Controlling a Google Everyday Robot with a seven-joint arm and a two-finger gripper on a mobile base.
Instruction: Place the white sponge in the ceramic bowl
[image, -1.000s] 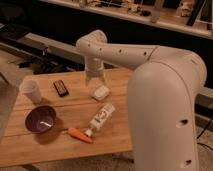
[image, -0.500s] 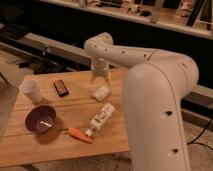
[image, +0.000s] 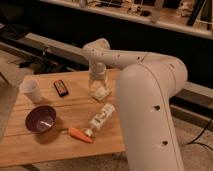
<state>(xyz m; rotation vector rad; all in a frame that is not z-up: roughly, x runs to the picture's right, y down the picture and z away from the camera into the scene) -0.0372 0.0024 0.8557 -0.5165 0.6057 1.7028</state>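
We see the white sponge (image: 101, 93), a pale block, mid-frame under the gripper (image: 98, 83), perhaps touching it; the ceramic bowl (image: 33, 124), dark purple, sits upright lower left.

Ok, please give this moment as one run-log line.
stage: pre-grasp | gripper: over white sponge, contact unclear | ceramic bowl: apart from sponge, sponge not in it | placing: not yet done

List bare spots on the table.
Bare: front strip of the wooden table below the round purple bowl; middle patch between black rectangular device and white labelled bottle. Crowded: hand at the off-white sponge block, orange carrot by the bottle.
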